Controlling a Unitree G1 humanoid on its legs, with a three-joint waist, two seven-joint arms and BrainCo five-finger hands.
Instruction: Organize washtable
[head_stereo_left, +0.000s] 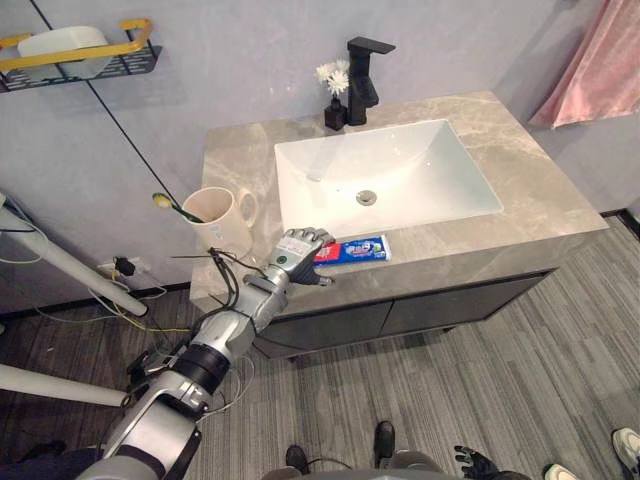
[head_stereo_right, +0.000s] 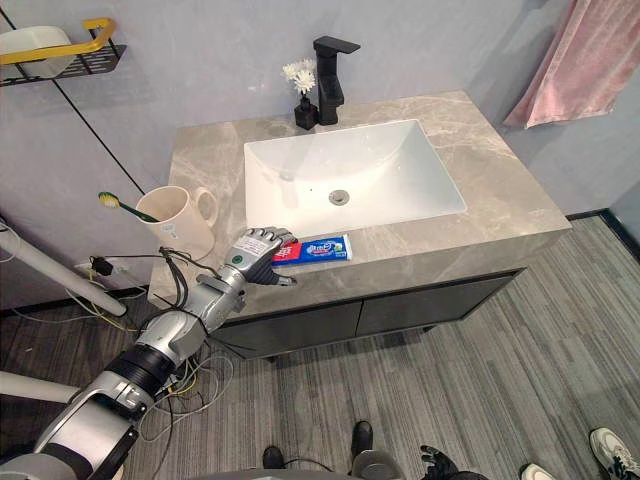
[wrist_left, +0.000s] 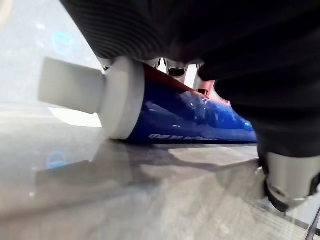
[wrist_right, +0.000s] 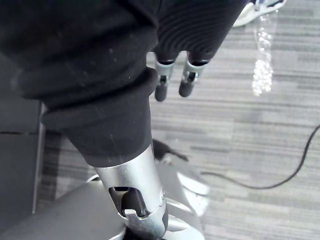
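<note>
A blue and red toothpaste tube (head_stereo_left: 355, 249) with a white cap (wrist_left: 75, 87) lies flat on the grey marble counter (head_stereo_left: 540, 190), near its front edge and in front of the sink. My left hand (head_stereo_left: 300, 255) lies over the tube's cap end, fingers curled across its top and the thumb (wrist_left: 290, 182) down on the counter beside it. To the left stands a beige cup (head_stereo_left: 215, 215) holding a toothbrush (head_stereo_left: 175, 207). My right hand (wrist_right: 170, 80) hangs low over the floor with relaxed fingers and holds nothing.
A white sink (head_stereo_left: 385, 175) takes up the counter's middle, with a black faucet (head_stereo_left: 362, 80) and a small flower vase (head_stereo_left: 335, 100) behind it. A wall shelf (head_stereo_left: 80, 55) hangs at the upper left and a pink towel (head_stereo_left: 600, 60) at the upper right. A person's shoe (head_stereo_left: 625, 445) is at the lower right.
</note>
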